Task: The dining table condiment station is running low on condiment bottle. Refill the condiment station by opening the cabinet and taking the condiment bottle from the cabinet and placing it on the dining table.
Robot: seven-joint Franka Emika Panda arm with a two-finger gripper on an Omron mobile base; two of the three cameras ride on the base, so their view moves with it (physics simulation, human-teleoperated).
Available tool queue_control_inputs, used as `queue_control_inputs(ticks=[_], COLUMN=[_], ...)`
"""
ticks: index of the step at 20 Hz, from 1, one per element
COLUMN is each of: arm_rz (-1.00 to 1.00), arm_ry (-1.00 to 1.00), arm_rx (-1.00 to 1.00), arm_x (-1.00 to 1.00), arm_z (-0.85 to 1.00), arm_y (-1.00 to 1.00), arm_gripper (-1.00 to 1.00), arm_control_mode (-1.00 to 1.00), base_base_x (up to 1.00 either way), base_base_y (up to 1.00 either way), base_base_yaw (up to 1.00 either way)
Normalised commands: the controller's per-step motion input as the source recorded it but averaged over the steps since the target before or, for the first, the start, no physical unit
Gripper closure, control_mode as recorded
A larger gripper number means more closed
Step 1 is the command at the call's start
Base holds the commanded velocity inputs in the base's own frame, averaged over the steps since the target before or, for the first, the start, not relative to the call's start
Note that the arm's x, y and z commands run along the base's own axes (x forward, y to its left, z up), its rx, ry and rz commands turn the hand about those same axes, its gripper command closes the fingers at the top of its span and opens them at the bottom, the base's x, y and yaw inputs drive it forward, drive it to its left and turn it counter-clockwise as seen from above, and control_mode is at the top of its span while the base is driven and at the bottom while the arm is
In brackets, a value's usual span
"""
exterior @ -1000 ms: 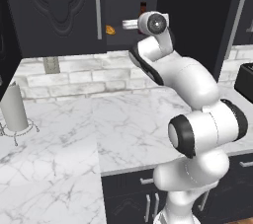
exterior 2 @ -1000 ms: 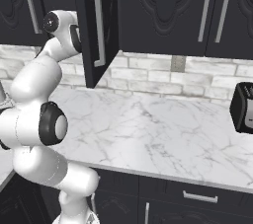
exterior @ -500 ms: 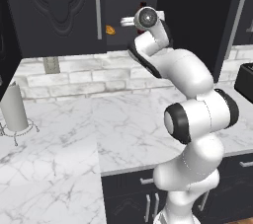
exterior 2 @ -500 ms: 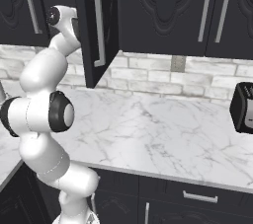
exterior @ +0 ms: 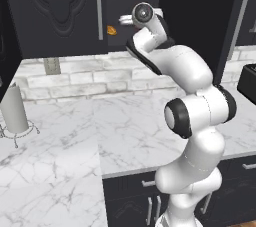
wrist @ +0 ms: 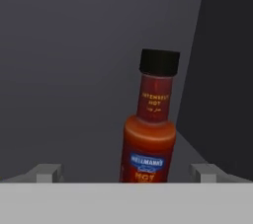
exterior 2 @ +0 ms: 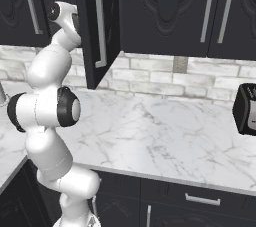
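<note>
The left base view looks forward and down from behind the arm's left side, the right base view from behind its right; both take in the marble counter (exterior: 130, 126) with its brick backsplash (exterior 2: 150, 78) and the black cabinet (exterior 2: 165, 11) into which the arm reaches. The hand view sits close inside that cabinet, looking along the gripper (wrist: 126, 173) at the condiment bottle (wrist: 150, 129) just ahead of it, between the fingertips (wrist: 47, 172).

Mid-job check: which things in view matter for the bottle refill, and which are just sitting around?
Job:
condiment bottle, standing between the open gripper fingers
cabinet, door swung open

Just lying about:
paper towel roll on the counter
toaster on the counter
</note>
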Motion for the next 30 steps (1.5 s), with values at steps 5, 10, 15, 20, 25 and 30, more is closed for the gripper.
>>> queue_control_inputs(ticks=[5, 10, 15, 20, 25, 30], arm_rz=[-0.06, -0.05, -0.02, 0.0, 0.0, 0.0], arm_ry=[0.01, 0.03, 0.03, 0.03, 0.05, 0.06], arm_rx=[0.01, 0.0, 0.0, 0.0, 0.0, 0.0], arm_x=[0.06, 0.1, 0.16, 0.14, 0.12, 0.11], arm_z=[0.0, 0.0, 0.0, 0.0, 0.0, 0.0], arm_y=[-0.17, -0.13, -0.04, -0.01, -0.01, -0.03], arm_gripper=[-1.0, -1.0, -1.0, -1.0, -1.0, 1.0], arm_control_mode=[-1.0, -1.0, -1.0, -1.0, -1.0, -1.0], base_base_x=[0.0, 0.0, 0.0, 0.0, 0.0, 0.0], base_base_y=[0.0, 0.0, 0.0, 0.0, 0.0, 0.0], base_base_yaw=[0.0, 0.0, 0.0, 0.0, 0.0, 0.0])
